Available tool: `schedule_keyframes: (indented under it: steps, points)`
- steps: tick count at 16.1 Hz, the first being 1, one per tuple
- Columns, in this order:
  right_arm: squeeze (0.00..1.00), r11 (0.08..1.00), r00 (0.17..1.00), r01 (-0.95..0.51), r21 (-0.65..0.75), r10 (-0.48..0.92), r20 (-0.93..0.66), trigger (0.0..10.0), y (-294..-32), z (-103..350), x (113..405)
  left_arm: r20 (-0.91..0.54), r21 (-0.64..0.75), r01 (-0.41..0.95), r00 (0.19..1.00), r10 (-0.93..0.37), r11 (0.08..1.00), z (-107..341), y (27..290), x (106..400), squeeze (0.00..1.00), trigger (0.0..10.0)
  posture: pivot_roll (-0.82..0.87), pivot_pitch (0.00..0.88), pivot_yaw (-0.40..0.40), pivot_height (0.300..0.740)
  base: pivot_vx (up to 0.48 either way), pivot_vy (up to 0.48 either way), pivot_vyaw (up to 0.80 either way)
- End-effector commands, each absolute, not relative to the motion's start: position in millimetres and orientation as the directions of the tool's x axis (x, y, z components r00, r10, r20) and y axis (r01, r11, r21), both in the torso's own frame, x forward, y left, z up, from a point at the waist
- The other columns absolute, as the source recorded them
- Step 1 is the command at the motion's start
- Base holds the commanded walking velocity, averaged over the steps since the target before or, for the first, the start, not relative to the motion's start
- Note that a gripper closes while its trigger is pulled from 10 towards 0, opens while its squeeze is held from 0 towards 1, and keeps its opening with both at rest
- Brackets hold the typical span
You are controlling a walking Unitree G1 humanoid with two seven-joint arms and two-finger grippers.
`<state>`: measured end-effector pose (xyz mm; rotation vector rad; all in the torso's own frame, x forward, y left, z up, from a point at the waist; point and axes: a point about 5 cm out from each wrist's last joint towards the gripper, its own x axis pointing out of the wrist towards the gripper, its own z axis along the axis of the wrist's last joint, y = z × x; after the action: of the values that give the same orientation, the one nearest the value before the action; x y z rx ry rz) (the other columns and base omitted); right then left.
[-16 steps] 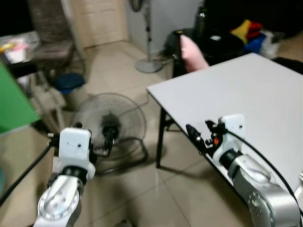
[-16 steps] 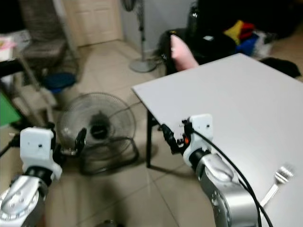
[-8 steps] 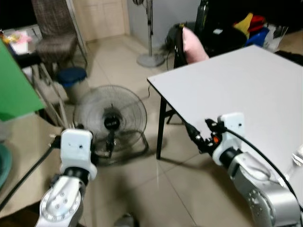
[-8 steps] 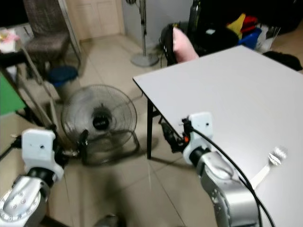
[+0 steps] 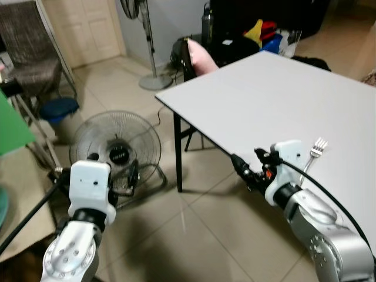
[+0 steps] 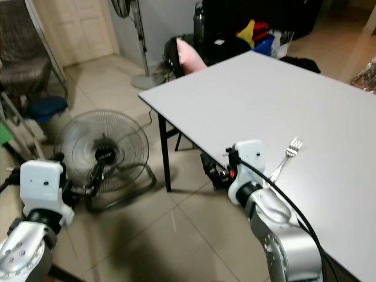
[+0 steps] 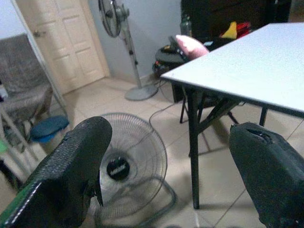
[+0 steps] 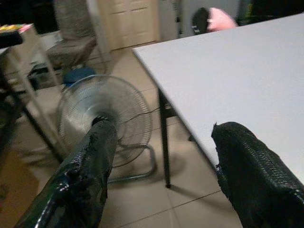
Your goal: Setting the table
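A silver fork (image 5: 311, 154) lies on the grey table (image 5: 264, 94) near its front edge, tines pointing away from me. My right gripper (image 5: 247, 165) hovers at the table's near edge, just left of the fork, open with nothing between its fingers (image 8: 85, 180). My left gripper (image 6: 94, 179) is held low over the tiled floor, in front of the floor fan, also open and holding nothing (image 7: 76, 161).
A round floor fan (image 5: 116, 151) stands on the tiles left of the table. Behind it are a pedestal fan (image 5: 144, 41), a brown chair (image 5: 29, 47) and a blue stool (image 5: 56, 108). A black chair with a pink cushion (image 5: 201, 56) sits at the table's far corner.
The camera has swung, so the table now sits more in the middle and the fork has come fully into view. Both arms have moved with the camera, grippers still open.
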<state>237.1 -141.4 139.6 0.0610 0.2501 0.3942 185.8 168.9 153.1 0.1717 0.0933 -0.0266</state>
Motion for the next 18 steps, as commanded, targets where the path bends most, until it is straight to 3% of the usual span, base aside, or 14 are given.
schedule_keyframes:
  steps: [1,6,12,18]
  points:
    - [0.00,0.898,0.873,-0.420,0.132,0.440,-0.210,10.0,-132.2,142.1,238.4,-0.088,0.188,0.014,0.996,0.002,0.982,156.4,173.5,184.7,0.00,10.0,-0.07,0.002,0.044,0.740,0.000,0.364,0.80]
    - [0.00,0.892,0.871,-0.432,0.134,0.451,-0.197,10.0,-127.4,143.1,240.9,-0.079,0.195,-0.005,0.997,0.021,0.981,159.5,177.1,181.7,0.00,10.0,-0.06,0.000,0.035,0.740,0.000,0.365,0.80]
    - [0.00,0.907,0.898,-0.390,0.158,0.413,-0.150,10.0,-132.9,153.3,256.4,-0.049,0.233,-0.009,0.999,0.021,0.972,169.2,183.1,185.6,0.00,10.0,-0.04,0.000,0.036,0.740,0.000,0.364,0.00]
    - [0.00,0.861,0.859,-0.470,0.194,0.496,-0.124,10.0,-117.9,162.7,263.5,-0.046,0.236,-0.020,0.998,0.032,0.971,171.1,184.0,189.4,0.00,10.0,-0.03,0.000,0.031,0.740,0.000,0.298,0.00]
